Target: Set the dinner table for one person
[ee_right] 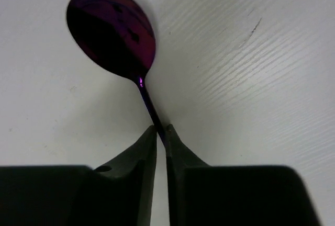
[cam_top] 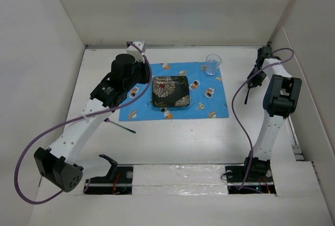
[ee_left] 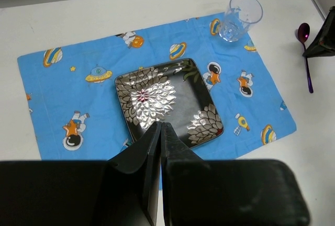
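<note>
Right claw [ee_right: 161,131] pinches the handle of the purple spoon [ee_right: 111,31], bare worktop [ee_right: 261,53] around it beyond the cloth's [ee_left: 68,74] right edge; left claw [ee_left: 160,127] hangs closed above the plate [ee_left: 172,87].

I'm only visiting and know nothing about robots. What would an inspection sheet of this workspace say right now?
Surface: white table, no spills seen.
Job's things: blue mat; plate centred on it; glass at its far right corner; spoon on the table right of it; thin utensil by its near left corner.
Clutter: nothing seen.
Grippers: left gripper shut, empty, off the table; right gripper shut on the spoon's handle.
Cables: purple cables loop from both arms.
Surroundings: white panels around the table.
</note>
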Controlling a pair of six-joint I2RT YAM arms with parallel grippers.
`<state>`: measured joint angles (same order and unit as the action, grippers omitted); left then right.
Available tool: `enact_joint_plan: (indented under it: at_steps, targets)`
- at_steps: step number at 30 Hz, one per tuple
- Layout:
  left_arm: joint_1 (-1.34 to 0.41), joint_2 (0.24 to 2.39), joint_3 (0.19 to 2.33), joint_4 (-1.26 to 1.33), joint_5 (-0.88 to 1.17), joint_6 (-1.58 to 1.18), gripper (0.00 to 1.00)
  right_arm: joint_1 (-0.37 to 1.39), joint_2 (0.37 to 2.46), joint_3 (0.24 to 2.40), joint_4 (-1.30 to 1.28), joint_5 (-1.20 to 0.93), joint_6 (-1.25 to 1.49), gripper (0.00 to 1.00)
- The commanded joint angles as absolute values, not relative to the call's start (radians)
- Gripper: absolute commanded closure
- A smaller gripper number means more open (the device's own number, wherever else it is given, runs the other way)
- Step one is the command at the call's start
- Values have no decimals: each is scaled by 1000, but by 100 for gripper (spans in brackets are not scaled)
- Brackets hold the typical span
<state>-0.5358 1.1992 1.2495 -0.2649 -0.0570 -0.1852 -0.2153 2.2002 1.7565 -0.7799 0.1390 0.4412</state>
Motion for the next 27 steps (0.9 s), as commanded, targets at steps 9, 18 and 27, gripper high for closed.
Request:
enact_joint_plan:
  at_steps: [9, 18, 27]
  targets:
    - [-540, 1161, 1220, -201, -49, -189, 99, -179, 2084, 1637, -766, 219, 485, 100]
    - [-540, 1213, 1249, -198, -15, -206, 96, -82, 1807, 1588, -732, 166, 388, 100]
    - [-500, 1227, 1301, -267, -162, -383, 75, 282, 1701, 1514, -740, -42, 342, 100]
